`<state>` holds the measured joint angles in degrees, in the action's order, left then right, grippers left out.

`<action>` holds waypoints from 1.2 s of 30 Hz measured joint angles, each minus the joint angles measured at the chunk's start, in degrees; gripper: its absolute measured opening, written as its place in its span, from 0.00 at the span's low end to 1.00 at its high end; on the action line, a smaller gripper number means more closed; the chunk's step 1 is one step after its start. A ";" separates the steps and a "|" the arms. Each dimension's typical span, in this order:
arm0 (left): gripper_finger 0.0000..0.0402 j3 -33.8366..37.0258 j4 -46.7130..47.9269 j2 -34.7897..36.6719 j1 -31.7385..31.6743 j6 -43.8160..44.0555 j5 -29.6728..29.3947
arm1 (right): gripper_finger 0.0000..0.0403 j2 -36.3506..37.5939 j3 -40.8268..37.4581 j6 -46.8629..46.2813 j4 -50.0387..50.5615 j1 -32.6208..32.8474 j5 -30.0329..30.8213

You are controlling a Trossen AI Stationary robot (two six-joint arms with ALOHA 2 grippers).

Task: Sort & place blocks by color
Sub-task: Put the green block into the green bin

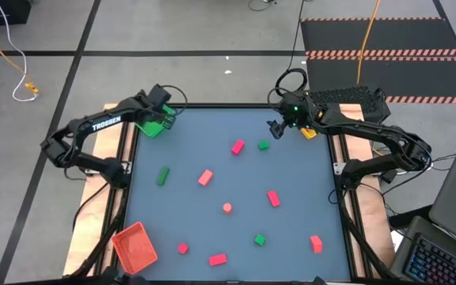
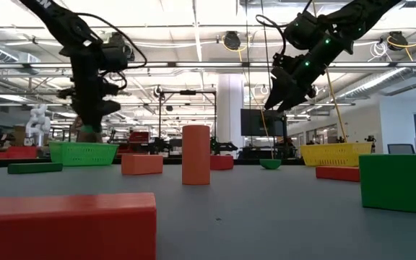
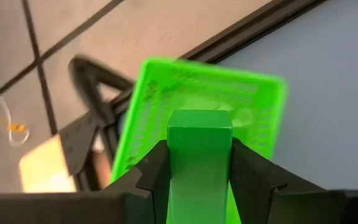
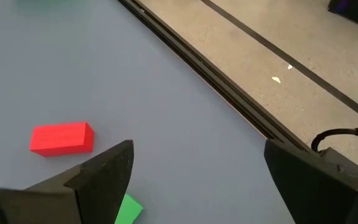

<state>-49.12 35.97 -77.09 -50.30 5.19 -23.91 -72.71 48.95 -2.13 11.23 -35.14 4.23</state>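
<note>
My left gripper [image 1: 163, 120] hangs over the green tray [image 1: 152, 127] at the table's far left corner, shut on a green block [image 3: 199, 155]. In the low view it [image 2: 89, 124] stands just above the tray [image 2: 83, 152]. My right gripper [image 1: 278, 127] is open and raised near the far edge, beside the yellow tray [image 1: 308, 131]. A red block [image 4: 61, 137] and a green block [image 4: 128, 210] lie on the table below it. Other blocks lie loose on the table: a green bar [image 1: 162, 176], a pink one [image 1: 205, 177], a round salmon one [image 1: 227, 208] and several red ones. My left gripper pinches the green block between its two fingers [image 3: 151, 171], one on each of two opposite sides [image 3: 174, 163]. The fingers point down from above. The block is lifted clear and sticks out past the fingertips, over the green tray [image 3: 197, 93].
The red tray [image 1: 135, 245] sits at the near left corner. More blocks lie toward the near edge: red [image 1: 273, 198], green [image 1: 259, 239], red [image 1: 316, 243], red [image 1: 218, 259]. A dark frame rims the table. A laptop [image 1: 450, 237] stands off the table's right side.
</note>
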 joint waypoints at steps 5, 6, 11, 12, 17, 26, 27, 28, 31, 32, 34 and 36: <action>0.32 0.02 0.74 -0.30 -1.08 0.51 -0.10 | 0.88 0.00 0.00 0.00 -0.12 0.00 -0.02; 0.32 0.02 0.86 -0.30 -1.18 0.46 -0.10 | 0.88 0.00 0.00 0.00 -0.12 0.00 -0.02; 0.59 0.02 1.64 -0.30 -1.06 1.22 -0.10 | 0.88 0.00 0.00 -0.11 -0.12 0.00 -0.02; 0.65 0.02 1.89 -0.30 -1.07 1.29 -0.12 | 0.88 0.00 -0.01 -0.12 -0.11 0.00 -0.03; 0.91 0.02 3.09 -0.30 -0.16 2.24 -0.01 | 0.88 0.00 0.00 -0.09 -0.12 0.00 -0.04; 0.96 0.02 6.87 -0.23 5.65 6.68 7.85 | 0.88 0.00 0.00 0.02 -0.12 0.00 -0.04; 0.95 0.02 8.06 -0.23 6.80 7.52 8.17 | 0.88 0.00 0.00 0.02 -0.12 0.00 -0.04; 0.94 0.02 9.45 -0.23 8.05 8.42 8.53 | 0.88 0.00 -0.01 0.02 -0.12 -0.01 -0.04; 0.90 0.02 15.19 -0.23 11.87 12.42 8.84 | 0.88 0.00 0.00 0.02 -0.07 0.00 -0.04; 0.89 0.02 17.32 -0.23 13.25 14.04 8.80 | 0.88 0.00 -0.02 0.02 -0.03 0.00 -0.04; 0.87 0.02 20.99 -0.23 16.41 17.51 8.86 | 0.88 0.00 -0.01 0.02 -0.01 0.00 -0.04; 0.85 0.02 23.49 -0.23 19.82 21.44 10.47 | 0.88 0.00 0.00 0.02 0.08 -0.02 -0.04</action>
<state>-49.10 59.45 -77.32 -30.48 26.63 -13.44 -72.71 48.95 -2.11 11.31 -35.15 4.19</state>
